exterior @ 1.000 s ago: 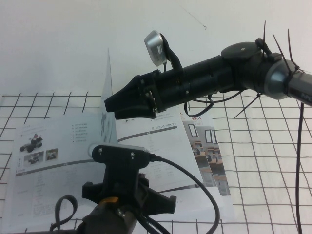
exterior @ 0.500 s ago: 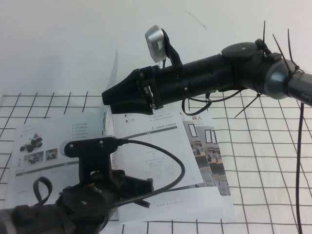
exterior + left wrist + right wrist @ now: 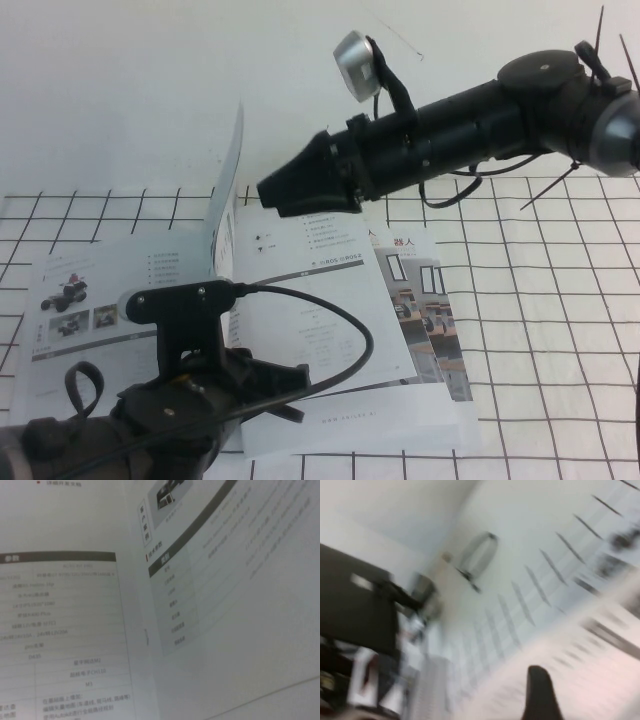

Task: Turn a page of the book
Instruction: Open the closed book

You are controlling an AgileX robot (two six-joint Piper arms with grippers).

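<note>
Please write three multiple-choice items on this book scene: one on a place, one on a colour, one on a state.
1. Where is the right gripper?
A. Above the book, beside the raised page
B. Resting on the bare table
C. Out of view

2. What colour are the grid lines on the table cover?
A. Red
B. Black
C. Blue

3. How does the page stand?
A. Flat on the right side
B. Torn off
C. Upright near the spine

Answers: 1 A, the high view shows it over the open spread; 2 B, the lines are dark on white; 3 C, the sheet rises edge-on. The left gripper sits low at the book's near edge.
</note>
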